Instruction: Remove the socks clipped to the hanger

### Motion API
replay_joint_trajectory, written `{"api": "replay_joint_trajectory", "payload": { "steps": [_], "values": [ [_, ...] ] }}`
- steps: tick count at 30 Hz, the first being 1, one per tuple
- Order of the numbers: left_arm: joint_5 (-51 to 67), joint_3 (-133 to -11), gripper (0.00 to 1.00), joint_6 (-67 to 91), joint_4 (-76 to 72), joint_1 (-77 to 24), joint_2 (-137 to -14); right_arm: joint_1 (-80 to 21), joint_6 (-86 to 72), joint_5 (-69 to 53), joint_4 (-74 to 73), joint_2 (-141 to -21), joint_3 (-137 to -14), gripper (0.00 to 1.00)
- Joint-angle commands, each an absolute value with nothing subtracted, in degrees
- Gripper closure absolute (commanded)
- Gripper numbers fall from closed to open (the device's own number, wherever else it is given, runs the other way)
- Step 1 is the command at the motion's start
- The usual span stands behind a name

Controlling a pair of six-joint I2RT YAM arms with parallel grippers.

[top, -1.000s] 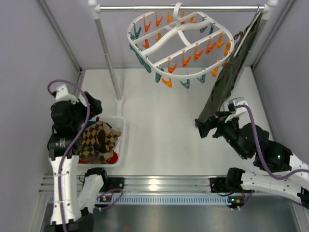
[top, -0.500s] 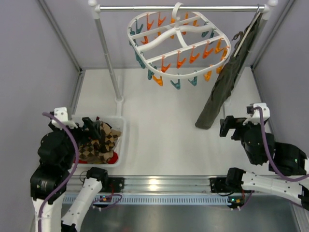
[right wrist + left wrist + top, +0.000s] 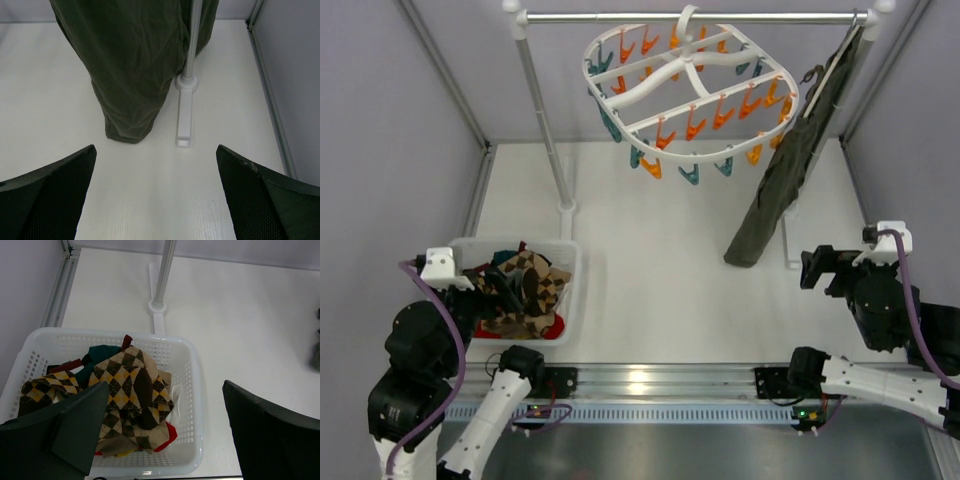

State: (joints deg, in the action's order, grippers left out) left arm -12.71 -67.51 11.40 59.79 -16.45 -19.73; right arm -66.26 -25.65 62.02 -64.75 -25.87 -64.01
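The white oval hanger [image 3: 692, 88] hangs from the metal rail with orange and teal clips dangling; I see no socks on it. The socks, brown argyle ones over dark teal and red pieces [image 3: 131, 392], lie heaped in a white basket [image 3: 198, 390], which also shows in the top view [image 3: 572, 300] with the socks [image 3: 528, 290]. My left gripper [image 3: 165, 437] is open and empty above the basket's near side, seen from the top too [image 3: 503, 288]. My right gripper [image 3: 157, 197] is open and empty over bare table, at the right in the top view [image 3: 819, 269].
A long olive-green garment [image 3: 788, 175] hangs from the rail's right end down to the table, ahead of my right gripper [image 3: 135, 65]. The rail's posts stand on feet at the left [image 3: 159, 304] and right [image 3: 184, 120]. Grey walls close in both sides.
The left arm has drawn back toward the near edge. The right gripper has moved away from the garment's hem. The left gripper has moved down beside the basket. The hanger has swung slightly.
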Motion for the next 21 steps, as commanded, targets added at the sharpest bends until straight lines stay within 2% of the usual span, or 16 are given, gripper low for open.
{"api": "replay_joint_trajectory", "payload": {
  "steps": [1, 21],
  "values": [
    [-14.1, -68.1, 0.01, 10.3, 60.3, -17.0, -19.8, -66.6, -25.5, 63.5, -67.7, -25.1, -66.5, 0.01],
    [-12.5, -67.8, 0.01, 9.8, 60.0, -17.2, -19.6, -66.6, -22.8, 62.8, -62.9, -25.6, -64.6, 0.01]
  ]
}}
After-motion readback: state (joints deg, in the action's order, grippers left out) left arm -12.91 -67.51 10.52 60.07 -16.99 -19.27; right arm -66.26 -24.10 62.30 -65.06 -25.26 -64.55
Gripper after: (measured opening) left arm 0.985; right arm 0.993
